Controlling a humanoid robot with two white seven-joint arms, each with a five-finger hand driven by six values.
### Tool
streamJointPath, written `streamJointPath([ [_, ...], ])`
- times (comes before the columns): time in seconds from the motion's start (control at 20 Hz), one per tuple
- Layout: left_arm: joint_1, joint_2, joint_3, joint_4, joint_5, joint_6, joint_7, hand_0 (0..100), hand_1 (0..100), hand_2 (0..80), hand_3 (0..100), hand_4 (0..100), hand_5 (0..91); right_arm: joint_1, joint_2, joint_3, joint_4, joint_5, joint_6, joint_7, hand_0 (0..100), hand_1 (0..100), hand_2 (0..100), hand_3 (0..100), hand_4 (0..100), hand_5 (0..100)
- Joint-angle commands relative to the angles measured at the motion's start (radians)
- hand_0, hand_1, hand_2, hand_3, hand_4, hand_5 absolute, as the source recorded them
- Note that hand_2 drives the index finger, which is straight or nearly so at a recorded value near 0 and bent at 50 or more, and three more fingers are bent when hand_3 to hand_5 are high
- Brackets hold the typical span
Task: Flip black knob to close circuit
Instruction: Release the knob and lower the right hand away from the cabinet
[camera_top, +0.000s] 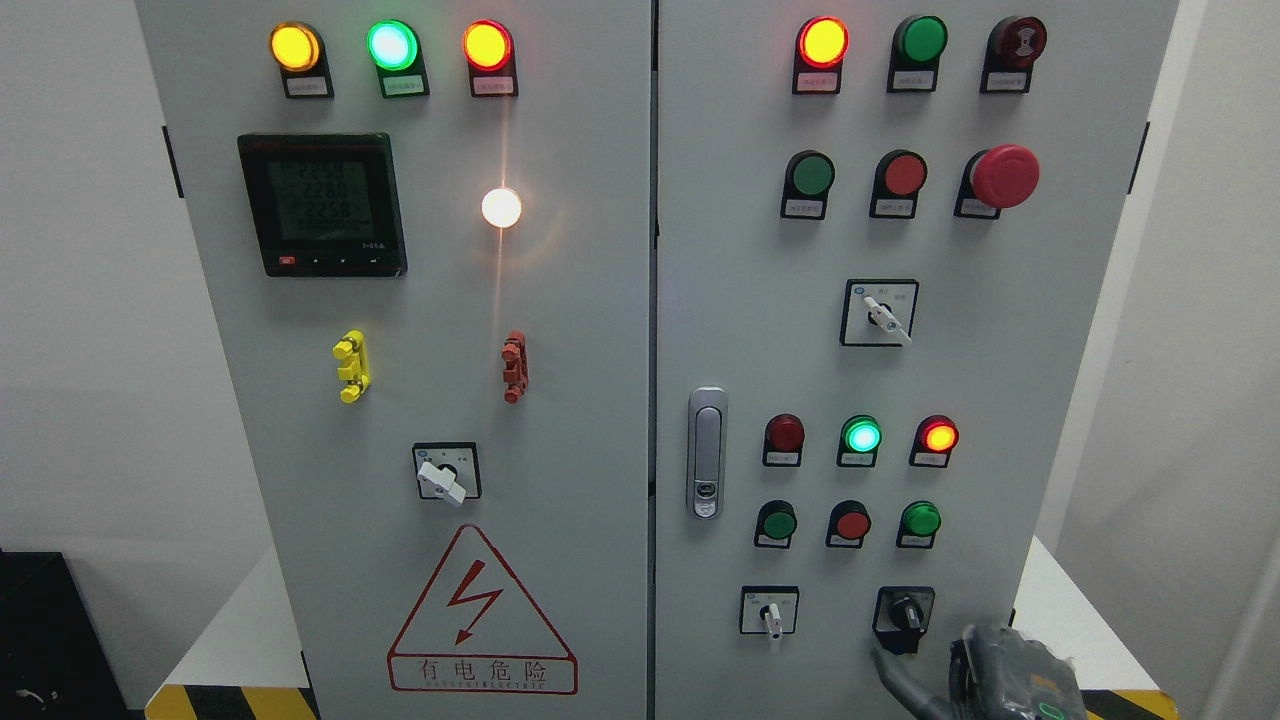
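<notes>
One right hand (960, 670) | finger extended (grasping nothing) | just below black knob (906, 610)

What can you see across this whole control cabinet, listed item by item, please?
Black knob: one, black, right door bottom right.
White-handled selector switches: three, left door lower middle, right door middle, right door bottom.
Digital meter: one, black, left door upper left.
Top lamps: three, yellow, green, red, all lit, left door.
White lamp: one, lit, left door.
Terminal pieces: two, yellow and red, left door middle.
Warning triangle: one, red, left door bottom.
Door handle: one, silver, right door's left edge.
Emergency stop: one, red, right door upper right.
Right hand: one, grey, bottom right, a finger just below the black knob.
</notes>
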Motion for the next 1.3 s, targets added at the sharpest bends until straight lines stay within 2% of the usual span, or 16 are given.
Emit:
streamJointPath([
  [0.0,0.000,0.000,0.000,0.000,0.000,0.000,0.001,12,56,0.0,0,0,0.0,0.085,0.028,0.087,-0.135,-0.081,0.005,0.000,0,8,88,100,93,91],
  [0.15,0.000,0.000,0.000,0.000,0.000,0.000,0.001,12,56,0.0,0,0,0.0,0.131,0.028,0.082,-0.185,-0.106,0.005,-0.055,0,8,85,100,90,87],
  [0.25,0.000,0.000,0.000,0.000,0.000,0.000,0.001,12,56,0.0,0,0,0.0,0.155,0.027,0.078,-0.205,-0.246,0.011,-0.083,0,9,80,98,83,78],
  [0.3,0.000,0.000,0.000,0.000,0.000,0.000,0.001,12,56,0.0,0,0,0.0,0.171,0.027,0.073,-0.215,-0.332,0.016,-0.112,0,10,72,95,80,69],
  [0.35,0.000,0.000,0.000,0.000,0.000,0.000,0.001,12,56,0.0,0,0,0.0,0.181,0.027,0.070,-0.217,-0.419,0.017,-0.166,0,10,66,90,78,63],
  [0.45,0.000,0.000,0.000,0.000,0.000,0.000,0.001,12,56,0.0,0,0,0.0,0.218,0.027,0.059,-0.221,-0.581,0.008,-0.248,0,11,56,82,71,56],
  [0.55,0.000,0.000,0.000,0.000,0.000,0.000,0.001,12,56,0.0,0,0,0.0,0.262,0.024,0.054,-0.231,-0.737,-0.004,-0.295,0,11,48,73,64,49],
  [0.65,0.000,0.000,0.000,0.000,0.000,0.000,0.001,12,56,0.0,0,0,0.0,0.305,0.022,0.029,-0.229,-0.893,-0.033,-0.295,0,12,37,59,56,42],
  [0.75,0.000,0.000,0.000,0.000,0.000,0.000,0.001,12,56,0.0,0,0,0.0,0.353,0.019,0.005,-0.222,-1.102,-0.106,-0.296,0,12,30,50,51,37],
  [0.8,0.000,0.000,0.000,0.000,0.000,0.000,0.001,12,56,0.0,0,0,0.0,0.378,0.018,0.004,-0.220,-1.203,-0.155,-0.298,0,11,26,44,43,33],
  [0.85,0.000,0.000,0.000,0.000,0.000,0.000,0.001,12,56,0.0,0,0,0.0,0.405,0.016,0.004,-0.220,-1.285,-0.198,-0.296,0,11,18,33,34,26],
  [1.0,0.000,0.000,0.000,0.000,0.000,0.000,0.001,12,56,0.0,0,0,0.0,0.470,0.013,0.007,-0.220,-1.408,-0.269,-0.289,0,11,3,13,10,3],
  [1.05,0.000,0.000,0.000,0.000,0.000,0.000,0.001,12,56,0.0,0,0,0.0,0.487,0.010,0.010,-0.220,-1.442,-0.272,-0.287,0,10,0,9,5,0],
  [1.15,0.000,0.000,0.000,0.000,0.000,0.000,0.001,12,56,0.0,0,0,0.0,0.510,0.010,0.013,-0.225,-1.518,-0.282,-0.278,0,10,0,1,0,0],
  [1.25,0.000,0.000,0.000,0.000,0.000,0.000,0.001,12,56,0.0,0,0,0.0,0.531,0.008,0.012,-0.228,-1.560,-0.308,-0.244,0,9,0,0,0,0],
])
